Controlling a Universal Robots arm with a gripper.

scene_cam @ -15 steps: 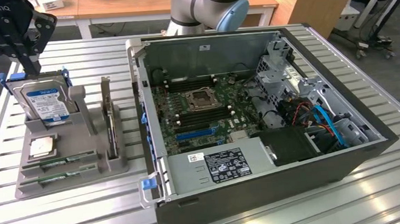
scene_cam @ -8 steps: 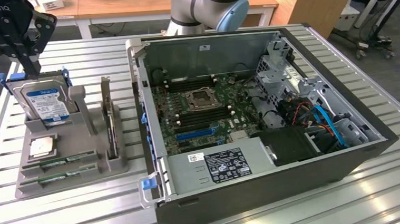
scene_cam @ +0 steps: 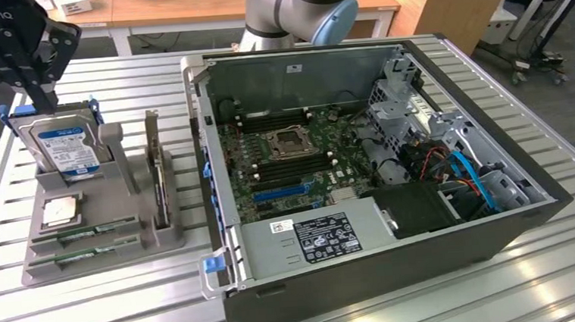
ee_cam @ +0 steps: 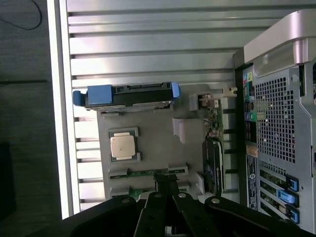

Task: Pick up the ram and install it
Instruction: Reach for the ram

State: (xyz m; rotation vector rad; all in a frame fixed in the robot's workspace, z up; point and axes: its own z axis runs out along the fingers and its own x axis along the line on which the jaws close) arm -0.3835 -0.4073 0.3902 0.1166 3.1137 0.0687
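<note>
— Where's the gripper?

— The black two-fingered gripper (scene_cam: pixel 45 96) hangs over the nearer part of the grey moulded plastic tray (scene_cam: pixel 112 258), on the exterior view's left. Its tips sit in front of the top edge of the silver hard drive with the blue label (scene_cam: pixel 64 148), which stands upright in the tray. They don't touch it.

— Fingers spread?

— No. In the wrist view the gripper (ee_cam: pixel 166 180) has its fingers pressed together with nothing between them.

— And the ram?

— Two long, thin green circuit-board sticks stand on their long edges in slots at the tray's near end, parallel and just beside each other. One is the stick nearer the processor (scene_cam: pixel 85 234) (ee_cam: pixel 148 172). The other is the outer stick (scene_cam: pixel 79 256) (ee_cam: pixel 132 191), closest to the tray's edge. Which of them is the one to pick up, I can't tell. Neither is held.

— What else is on the tray?

— A square silver processor chip (scene_cam: pixel 58 213) lies flat between the hard drive and the sticks. A dark expansion card (scene_cam: pixel 154 166) stands on edge along the side nearest the computer.

— The computer?

— A dark grey open tower case (scene_cam: pixel 377 276) lies on its side on the ribbed aluminium table (scene_cam: pixel 539 288), to the exterior view's right of the tray. Its green motherboard (scene_cam: pixel 268 170) faces up. The black memory slots (scene_cam: pixel 293 168) beside the central socket look unfilled.
</note>
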